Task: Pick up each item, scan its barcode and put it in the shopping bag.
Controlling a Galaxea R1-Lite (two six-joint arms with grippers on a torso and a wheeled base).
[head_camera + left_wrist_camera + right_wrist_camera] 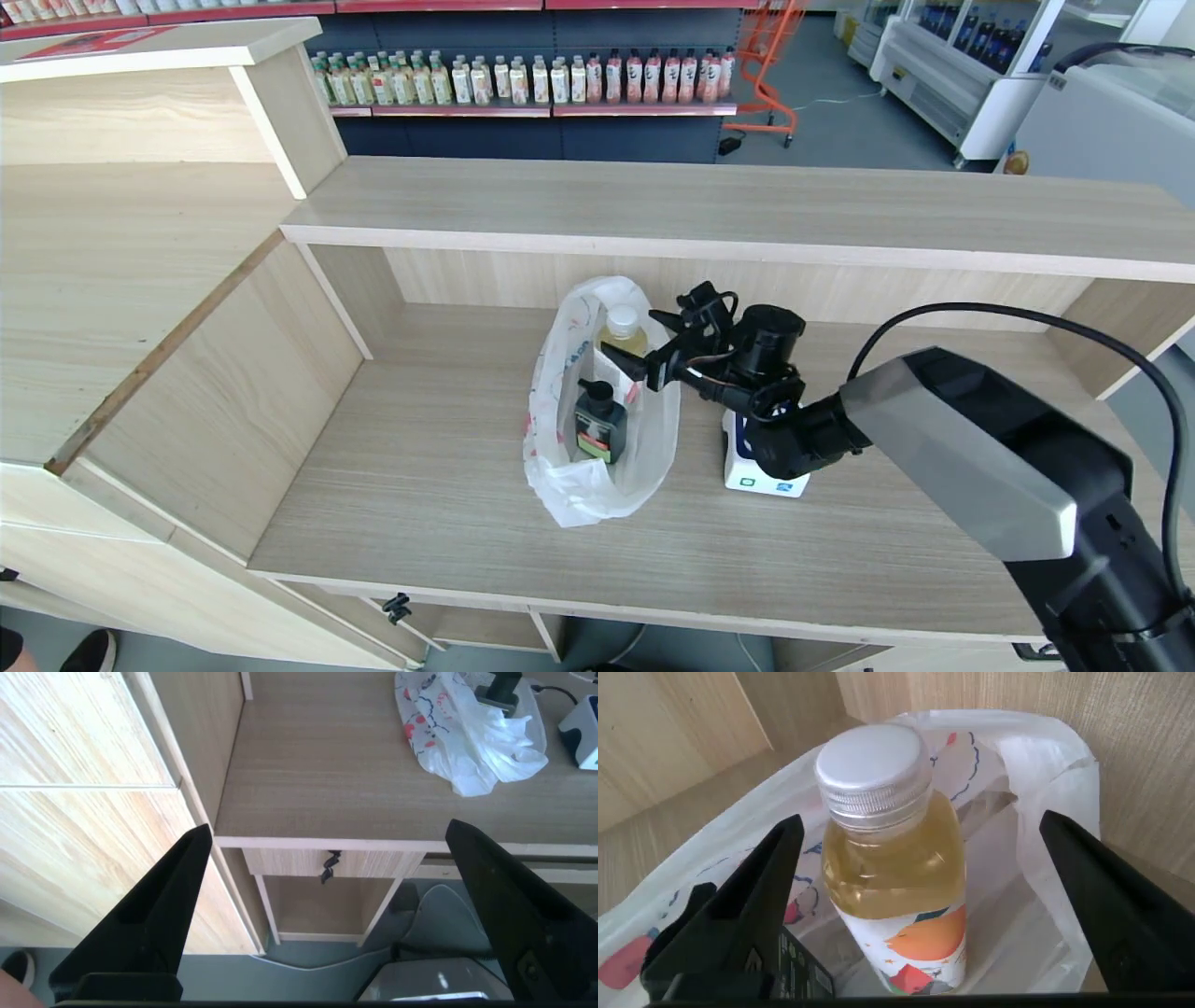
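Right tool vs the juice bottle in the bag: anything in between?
One thing solid. Right wrist view: the juice bottle stands in the shopping bag between the right tool's open fingers, with bag plastic and the dark pump bottle showing in the gaps.

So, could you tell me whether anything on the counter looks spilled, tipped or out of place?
Nothing stands out: the capped drink bottle stands upright in the shopping bag beside the dark pump bottle, and the counter shows no spill.
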